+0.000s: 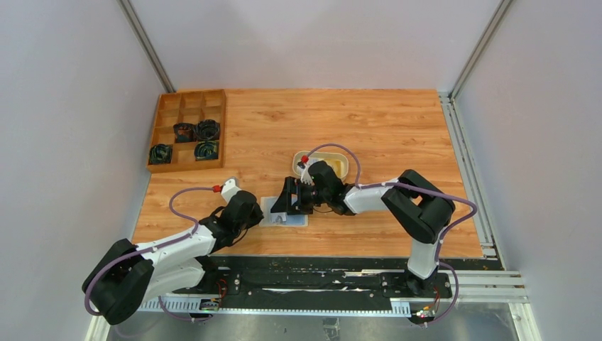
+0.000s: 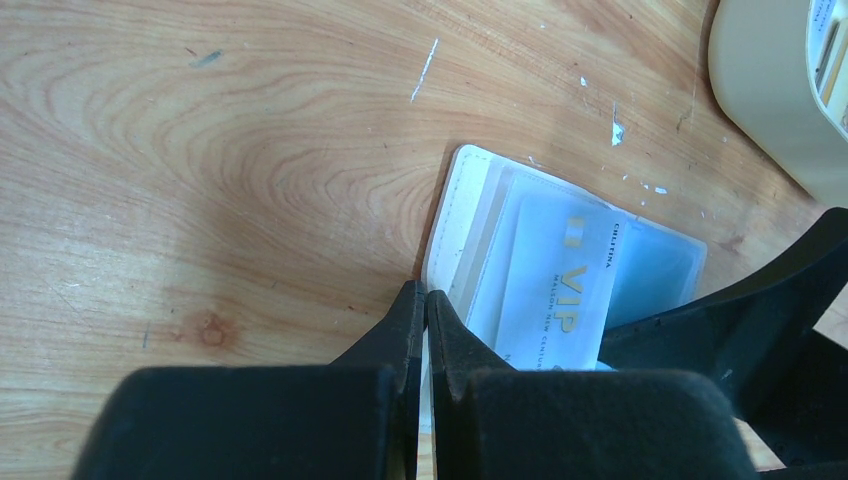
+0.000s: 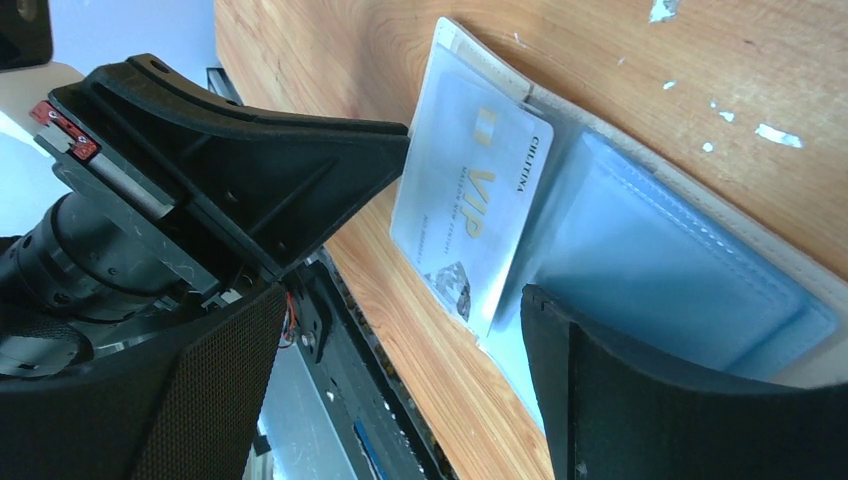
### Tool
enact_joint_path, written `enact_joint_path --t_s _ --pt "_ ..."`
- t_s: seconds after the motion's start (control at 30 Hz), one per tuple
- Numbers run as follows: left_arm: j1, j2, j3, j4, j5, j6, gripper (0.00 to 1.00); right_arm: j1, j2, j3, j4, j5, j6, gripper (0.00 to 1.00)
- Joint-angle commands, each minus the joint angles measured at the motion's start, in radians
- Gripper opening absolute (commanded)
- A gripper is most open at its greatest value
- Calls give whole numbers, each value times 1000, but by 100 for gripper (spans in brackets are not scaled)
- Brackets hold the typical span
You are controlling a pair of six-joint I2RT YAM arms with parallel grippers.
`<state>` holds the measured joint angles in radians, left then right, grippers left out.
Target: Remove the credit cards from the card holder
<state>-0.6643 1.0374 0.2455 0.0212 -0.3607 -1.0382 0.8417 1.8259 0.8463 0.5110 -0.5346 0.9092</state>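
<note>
The card holder lies open on the table near the front edge, cream outside with pale blue pockets. A whitish credit card with gold "VIP" print sticks partly out of a pocket; it also shows in the right wrist view. My left gripper is shut, its tips at the holder's left edge. My right gripper is open above the holder. One finger is over the blue pocket and the card's end lies between the fingers, untouched.
An oval cream tray with something yellow-orange inside sits just behind the right gripper; its wall shows in the left wrist view. A wooden compartment box with dark coils stands at the back left. The table's front edge is close by.
</note>
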Motion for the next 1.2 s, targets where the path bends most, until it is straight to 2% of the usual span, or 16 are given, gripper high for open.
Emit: enact_joint_path --t_s 0.0,0.37,0.5,0.8,1.03,1.1,1.17 --pt "-5 23 -11 -69 -32 1 0 10 28 21 29 -39 51 91" --pt "-5 19 -18 -71 -30 -1 0 11 55 13 156 -86 123 86" --pt "-5 13 -19 -73 -32 -1 0 11 55 -6 206 -96 133 73" --pt "-5 11 -23 -74 -34 -3 0 11 56 0 170 -84 84 49" --pt "-6 13 -20 -78 -36 -2 0 11 76 -3 163 -89 72 17" --pt "-6 14 -20 -78 -37 -2 0 11 75 -4 157 -88 69 10" --pt "-6 16 -20 -80 -35 -3 0 11 72 -6 147 -88 64 8"
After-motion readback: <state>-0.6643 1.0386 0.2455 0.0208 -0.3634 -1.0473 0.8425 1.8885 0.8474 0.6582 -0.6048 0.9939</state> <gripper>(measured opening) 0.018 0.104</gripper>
